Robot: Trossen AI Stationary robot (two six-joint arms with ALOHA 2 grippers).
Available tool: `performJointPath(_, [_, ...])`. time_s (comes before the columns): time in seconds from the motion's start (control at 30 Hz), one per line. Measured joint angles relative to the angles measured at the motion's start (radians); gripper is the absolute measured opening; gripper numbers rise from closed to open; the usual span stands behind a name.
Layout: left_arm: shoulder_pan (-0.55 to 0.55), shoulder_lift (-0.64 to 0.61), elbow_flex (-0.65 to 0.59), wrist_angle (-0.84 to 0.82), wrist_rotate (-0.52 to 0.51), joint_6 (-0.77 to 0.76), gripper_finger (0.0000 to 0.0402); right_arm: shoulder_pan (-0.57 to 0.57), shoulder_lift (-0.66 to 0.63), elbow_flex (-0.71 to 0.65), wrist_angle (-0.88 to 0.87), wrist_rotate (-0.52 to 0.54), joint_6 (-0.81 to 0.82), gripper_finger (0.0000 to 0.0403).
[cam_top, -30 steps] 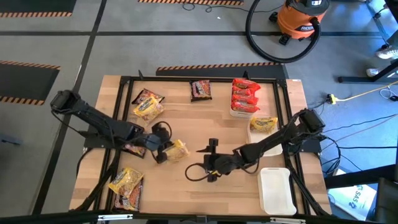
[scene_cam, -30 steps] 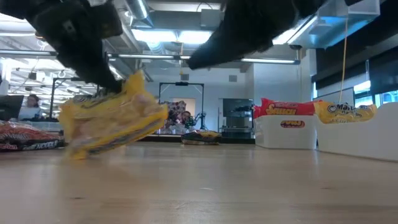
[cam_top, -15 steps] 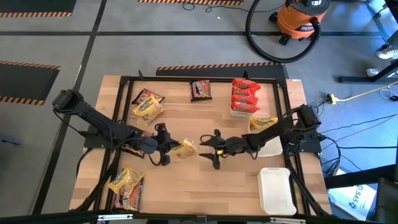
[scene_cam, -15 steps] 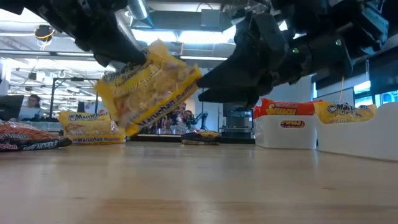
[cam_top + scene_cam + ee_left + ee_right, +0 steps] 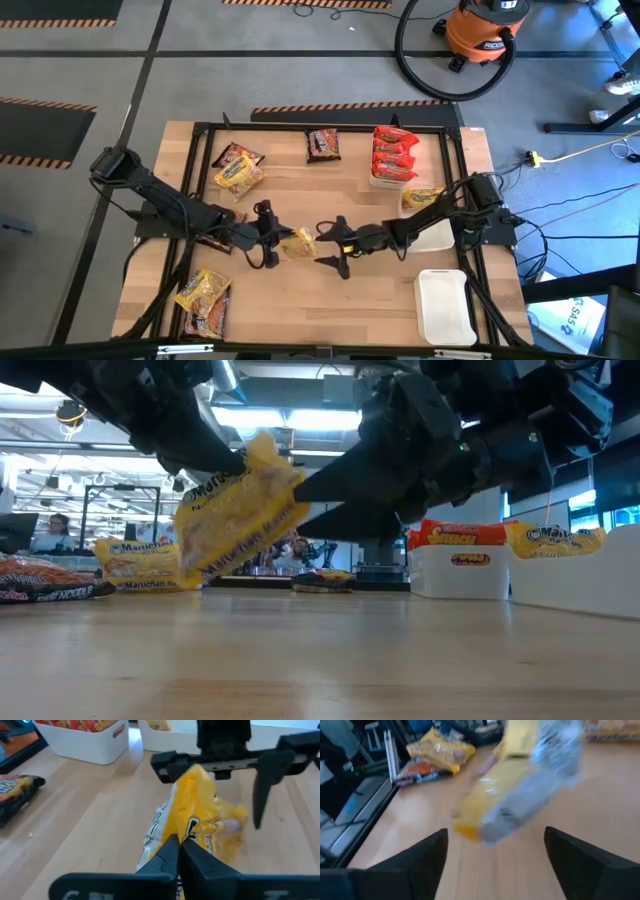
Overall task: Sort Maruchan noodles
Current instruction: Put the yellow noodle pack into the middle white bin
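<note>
Wooden desk (image 5: 300, 300), mid-handoff near its centre. Left gripper (image 5: 272, 243) pinched tight on one edge of the yellow noodle packet (image 5: 298, 242), holding it up off the surface so the other side can take it. Right gripper (image 5: 335, 246) spread wide, fingers either side of the packet's free end, not gripping yet. Likely bound for the white bin (image 5: 424, 238) at the right edge, which already holds a yellow pack.

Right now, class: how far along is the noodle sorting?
Done: red packets fill one white tray; a yellow one lies in the next. In hand: the left gripper holds a yellow packet out to the open right gripper. Left: loose packets far left, near left, and a dark one.
</note>
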State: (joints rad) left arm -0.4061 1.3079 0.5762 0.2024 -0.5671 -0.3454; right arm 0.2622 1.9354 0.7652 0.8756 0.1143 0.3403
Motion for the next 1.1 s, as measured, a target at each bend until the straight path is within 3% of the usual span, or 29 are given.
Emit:
performJointPath(0.17, [0.0, 0.0, 0.0, 0.001, -0.031, 0.008, 0.0, 0.0, 0.0, 0.004, -0.032, -0.011, 0.014, 0.0342])
performJointPath(0.37, [0.0, 0.0, 0.0, 0.04, -0.012, 0.016, 0.0, -0.001, 0.0, 0.009, -0.029, 0.16, 0.041, 0.034])
performJointPath(1.1, [0.028, 0.024, 0.0, 0.101, -0.083, -0.007, 0.0, 0.0, 0.0, 0.059, -0.054, 0.119, -0.024, 0.0292])
